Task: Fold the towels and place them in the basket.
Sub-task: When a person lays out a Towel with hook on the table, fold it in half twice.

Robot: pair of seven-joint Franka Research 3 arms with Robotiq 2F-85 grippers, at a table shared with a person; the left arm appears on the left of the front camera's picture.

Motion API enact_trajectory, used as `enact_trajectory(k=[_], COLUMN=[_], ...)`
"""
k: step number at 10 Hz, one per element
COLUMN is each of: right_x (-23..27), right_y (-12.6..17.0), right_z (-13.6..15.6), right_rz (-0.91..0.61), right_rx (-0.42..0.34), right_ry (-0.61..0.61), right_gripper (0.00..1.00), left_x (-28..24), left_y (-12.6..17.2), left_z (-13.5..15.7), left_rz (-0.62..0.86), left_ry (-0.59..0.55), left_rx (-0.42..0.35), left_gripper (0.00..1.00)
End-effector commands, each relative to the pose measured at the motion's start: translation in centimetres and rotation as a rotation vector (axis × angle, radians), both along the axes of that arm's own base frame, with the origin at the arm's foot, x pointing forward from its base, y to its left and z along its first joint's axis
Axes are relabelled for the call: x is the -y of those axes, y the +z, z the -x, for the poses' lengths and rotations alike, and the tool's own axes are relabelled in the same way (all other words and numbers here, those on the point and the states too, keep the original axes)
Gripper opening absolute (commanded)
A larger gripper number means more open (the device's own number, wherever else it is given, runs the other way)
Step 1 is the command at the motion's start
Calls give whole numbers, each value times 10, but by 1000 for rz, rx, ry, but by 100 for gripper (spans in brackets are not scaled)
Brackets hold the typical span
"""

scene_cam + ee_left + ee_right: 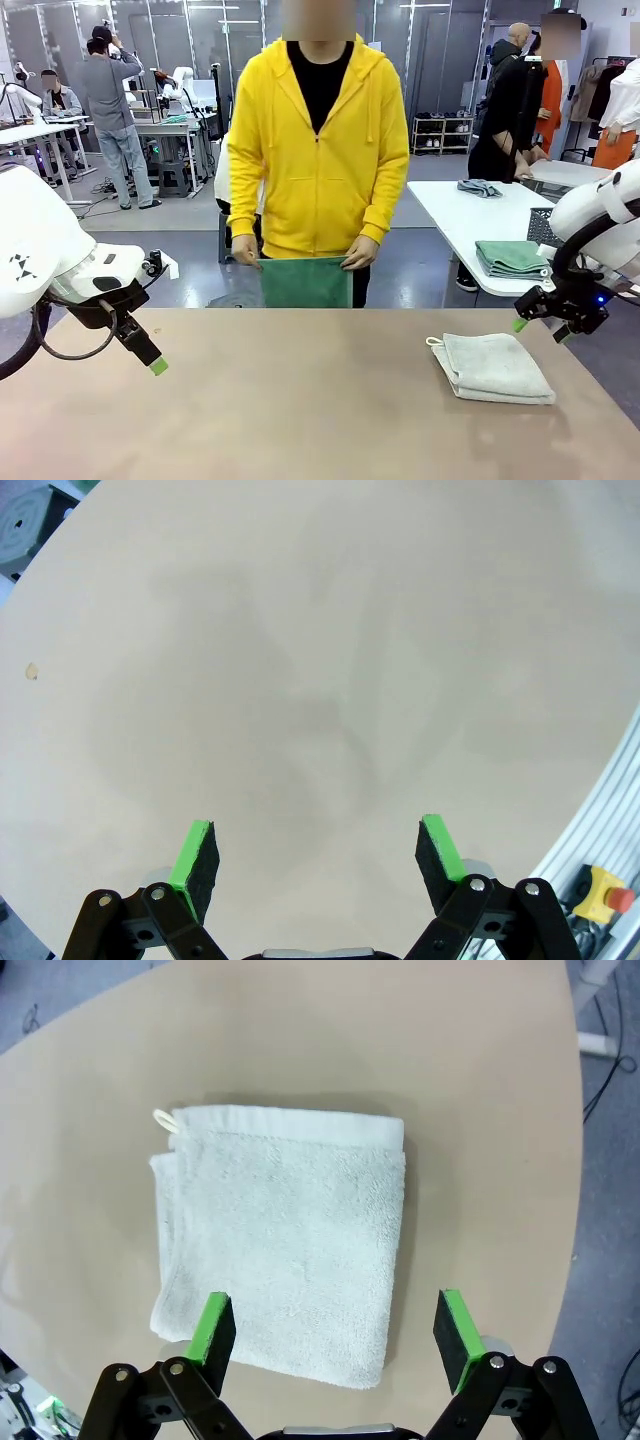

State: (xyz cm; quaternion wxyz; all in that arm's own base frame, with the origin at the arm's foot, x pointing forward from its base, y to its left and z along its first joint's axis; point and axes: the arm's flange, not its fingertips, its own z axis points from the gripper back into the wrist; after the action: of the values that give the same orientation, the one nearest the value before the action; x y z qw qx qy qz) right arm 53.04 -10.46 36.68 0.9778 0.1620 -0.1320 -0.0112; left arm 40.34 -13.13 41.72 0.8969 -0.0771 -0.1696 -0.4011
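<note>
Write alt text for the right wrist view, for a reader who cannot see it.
A folded pale grey-white towel lies flat on the tan table, its small loop at one corner. The right claw hangs open above it, green pads apart, holding nothing.

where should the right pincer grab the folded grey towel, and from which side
Probably the edge nearest the right pincer, away from the loop. The grey towel lies flat in stacked layers, so come straight down from above, open jaws straddling that edge, and pinch all layers together.
</note>
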Motion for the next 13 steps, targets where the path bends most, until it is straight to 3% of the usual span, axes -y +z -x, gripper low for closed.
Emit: enact_trajectory(k=[1, 4, 8, 10, 13], right_x=[-17, -65, -149, -192, -211], right_y=[35, 96, 152, 154, 141], right_z=[23, 59, 113, 145, 158], right_rz=[103, 312, 396, 457, 448], right_rx=[176, 401, 574, 644, 626], right_ry=[146, 394, 689, 842, 893], right_gripper=[100, 100, 100, 100, 100], left_x=[-6, -30, -58, -61, -59], left_y=[15, 45, 73, 67, 59], left_z=[3, 15, 37, 37, 38], left_rz=[-21, 29, 87, 115, 125], left_ry=[-9, -8, -29, -26, -30], left_rx=[23, 36, 67, 68, 68], left_gripper=[100, 100, 100, 100, 100])
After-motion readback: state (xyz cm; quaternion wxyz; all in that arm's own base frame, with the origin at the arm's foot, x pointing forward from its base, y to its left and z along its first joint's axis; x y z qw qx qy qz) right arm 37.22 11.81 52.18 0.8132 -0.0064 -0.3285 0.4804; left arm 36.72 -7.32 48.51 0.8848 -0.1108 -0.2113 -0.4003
